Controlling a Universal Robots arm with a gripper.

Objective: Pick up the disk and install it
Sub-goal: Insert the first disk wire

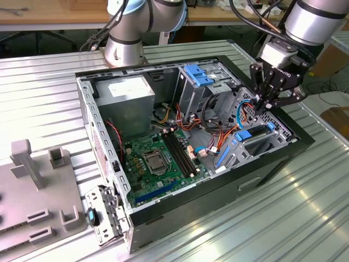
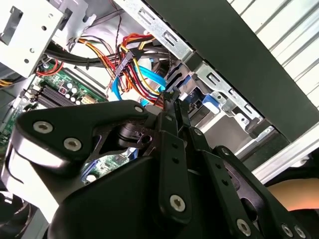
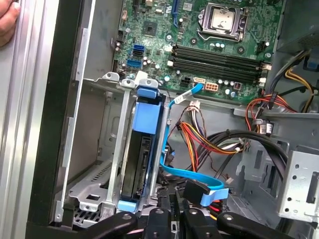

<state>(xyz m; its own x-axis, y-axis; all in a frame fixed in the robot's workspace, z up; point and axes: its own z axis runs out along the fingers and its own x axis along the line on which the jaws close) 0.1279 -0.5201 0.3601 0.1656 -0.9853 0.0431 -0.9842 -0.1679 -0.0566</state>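
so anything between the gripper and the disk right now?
Nothing visible directly between. In the first wrist view the disk sits on edge in the metal drive bay, the gripper just off one end. A flat blue cable runs close alongside the disk and passes by the gripper.

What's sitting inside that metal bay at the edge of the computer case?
The disk, dark with blue rails, sits in the metal bay. The bay's frame covers its sides and far face, so how fully it is seated cannot be seen.
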